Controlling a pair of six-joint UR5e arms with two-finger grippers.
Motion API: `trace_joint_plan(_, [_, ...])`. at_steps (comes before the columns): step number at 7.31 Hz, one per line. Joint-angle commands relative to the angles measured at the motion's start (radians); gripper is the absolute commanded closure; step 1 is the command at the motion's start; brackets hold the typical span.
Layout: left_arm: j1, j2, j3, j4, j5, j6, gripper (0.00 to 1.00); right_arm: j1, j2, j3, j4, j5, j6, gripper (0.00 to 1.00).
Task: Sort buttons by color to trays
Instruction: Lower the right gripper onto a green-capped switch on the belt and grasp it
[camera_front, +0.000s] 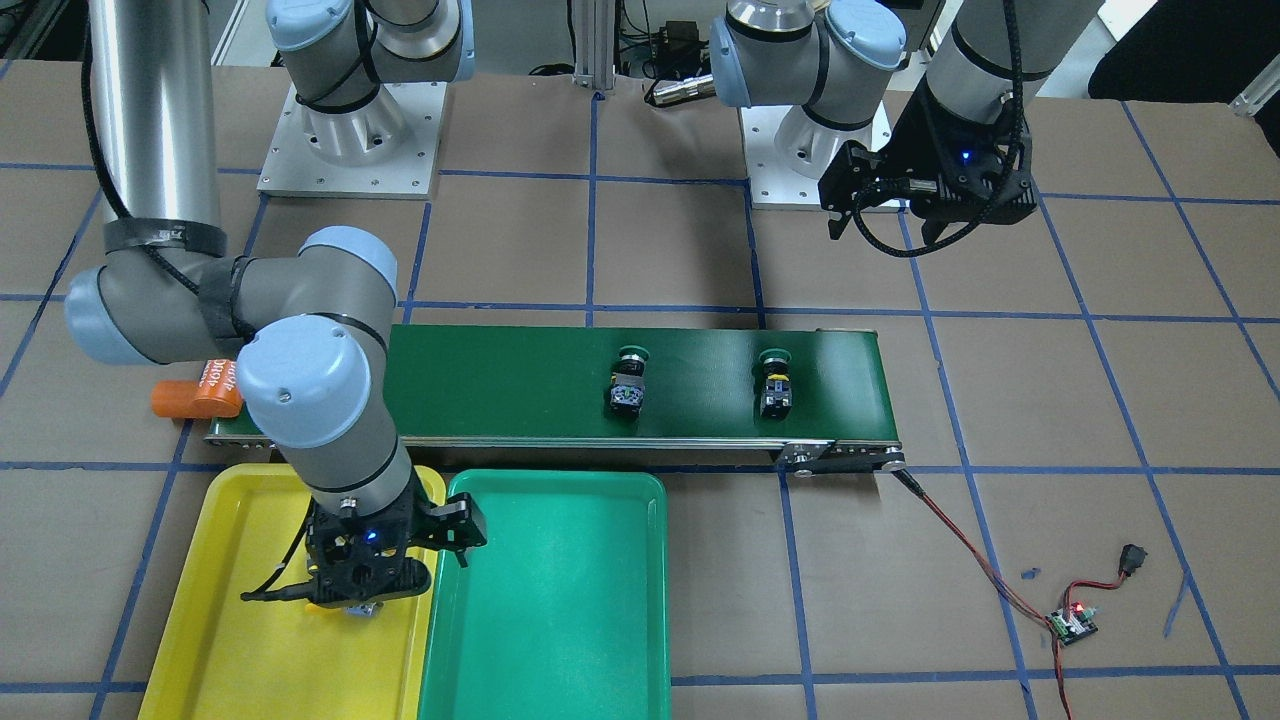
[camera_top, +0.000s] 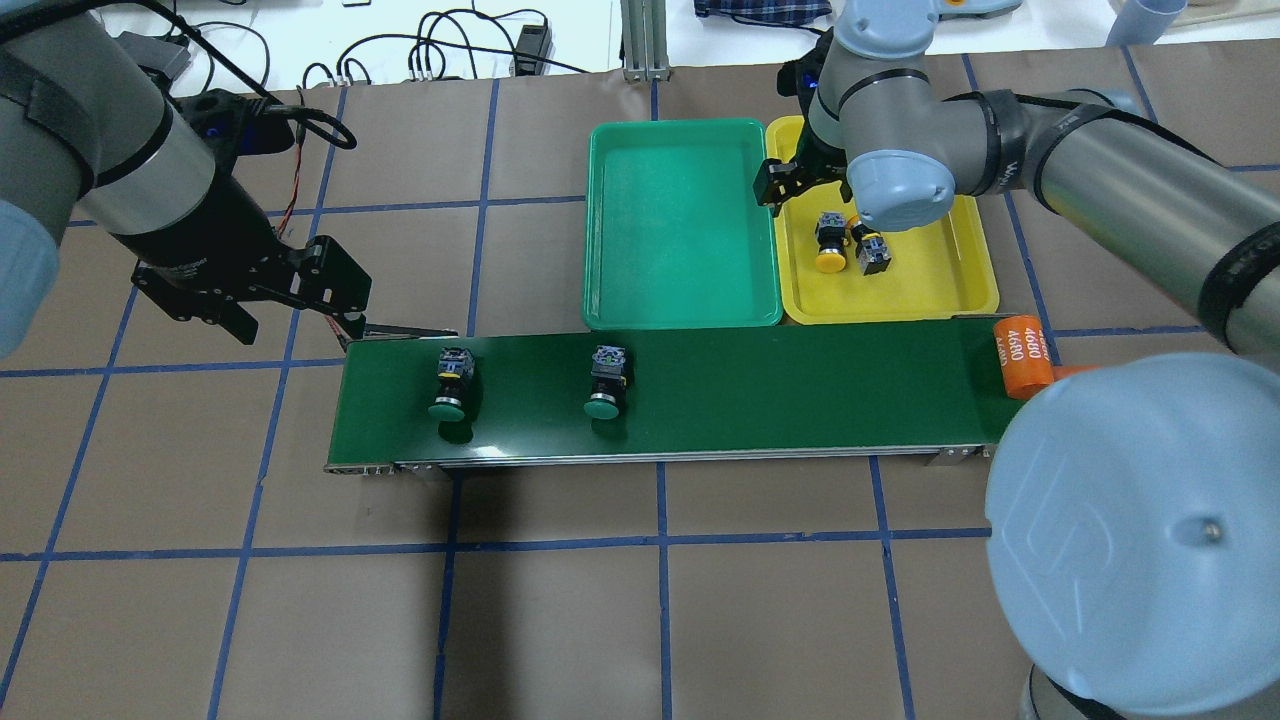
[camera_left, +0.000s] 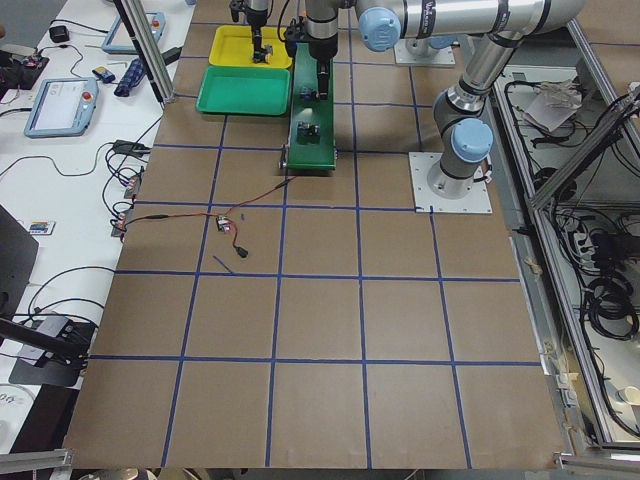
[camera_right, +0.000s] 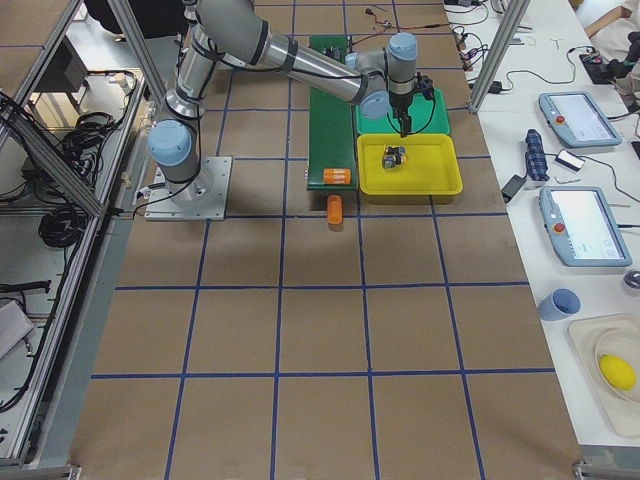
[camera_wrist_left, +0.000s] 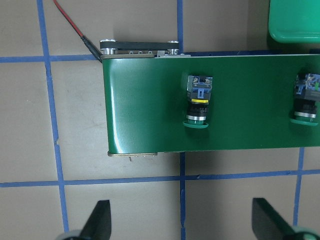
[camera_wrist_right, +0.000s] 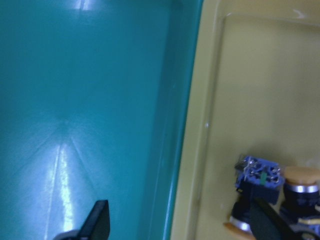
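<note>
A dark-green conveyor belt (camera_top: 750, 390) runs across the bench (camera_top: 560, 620), and everything else sits around it. On the belt lie two buttons on their sides, caps toward the robot's edge of the belt: one green-capped button (camera_top: 452, 385) near the belt's left-arm end, and a second green-capped button (camera_top: 605, 385) closer to the belt's middle, well apart from the first. Just beside the belt's far long edge the green tray (camera_top: 680, 230) and the yellow tray (camera_top: 940, 270) lie side by side, the yellow one toward the belt's right-arm end. Two yellow-capped buttons (camera_top: 830, 243) lie close together in the yellow tray. An orange cylinder (camera_top: 1022, 357) rests at the belt's right-arm end. The left tool (camera_wrist_left: 182, 220) hangs high near the belt's left-arm end, fingers spread wide with nothing between them. The right tool (camera_wrist_right: 180, 222) hovers beyond the belt's far edge over the seam between the trays, fingers likewise spread and empty, one over the green tray, the other by the yellow-capped buttons.
</note>
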Motion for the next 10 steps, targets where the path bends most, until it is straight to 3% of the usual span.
trace_joint_plan(1, [0.001,0.0,-0.001,0.0,0.002,-0.002,0.0,0.079,-0.073,0.0,0.134,0.003,0.139,0.01])
trace_joint_plan(2, [0.001,0.005,-0.001,0.0,0.002,-0.002,0.0,0.099,-0.106,0.008,0.221,0.007,0.175,0.1])
trace_joint_plan(7, [0.001,-0.004,-0.001,0.006,0.0,-0.001,0.0,0.257,-0.114,0.063,0.25,0.038,0.472,0.11])
trace_joint_plan(10, [0.001,0.003,-0.002,0.001,0.0,0.002,0.0,0.27,-0.123,0.163,0.237,0.038,0.48,0.12])
